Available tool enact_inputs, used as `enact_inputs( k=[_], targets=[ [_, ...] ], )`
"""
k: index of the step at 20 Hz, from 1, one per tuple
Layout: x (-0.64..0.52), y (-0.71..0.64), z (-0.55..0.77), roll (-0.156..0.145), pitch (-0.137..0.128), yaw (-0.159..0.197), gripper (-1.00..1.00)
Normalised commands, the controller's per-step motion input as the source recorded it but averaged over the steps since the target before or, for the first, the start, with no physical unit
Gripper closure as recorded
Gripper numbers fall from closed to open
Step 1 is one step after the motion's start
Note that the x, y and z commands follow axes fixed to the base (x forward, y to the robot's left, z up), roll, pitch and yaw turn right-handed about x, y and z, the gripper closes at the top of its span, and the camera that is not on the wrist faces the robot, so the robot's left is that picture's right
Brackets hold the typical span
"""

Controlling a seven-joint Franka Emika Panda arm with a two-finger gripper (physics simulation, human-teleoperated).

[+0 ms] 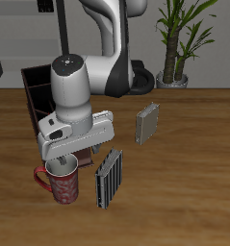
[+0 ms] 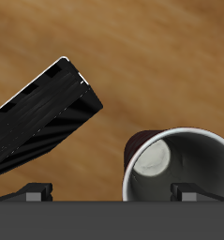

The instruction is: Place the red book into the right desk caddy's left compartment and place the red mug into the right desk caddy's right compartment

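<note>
The red mug stands upright near the table's front edge, handle outward. Its white inside shows in the wrist view as the red mug. My gripper hangs just above it, open. In the wrist view the gripper has one fingertip over the mug's opening and the other outside the rim. The dark maroon right desk caddy stands farther back, largely hidden behind the arm, so its compartments can only partly be made out. The red book is out of view.
A grey-striped book stands close beside the mug, and shows as the dark striped slab in the wrist view. A plain grey-beige book stands mid-table. A potted plant is behind the table.
</note>
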Motion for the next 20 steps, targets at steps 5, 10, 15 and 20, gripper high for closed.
enact_inputs(
  k=[5,10,15,20],
  targets=[
    [0.03,-0.04,-0.01,-0.009,-0.002,-0.037,-1.0],
    [0.03,0.0,-0.08,-0.003,0.0,-0.028,-1.0],
    [0.01,0.01,-0.16,0.003,0.011,-0.031,-1.0],
    [0.05,0.0,-0.11,0.004,0.011,-0.022,-1.0]
  ],
)
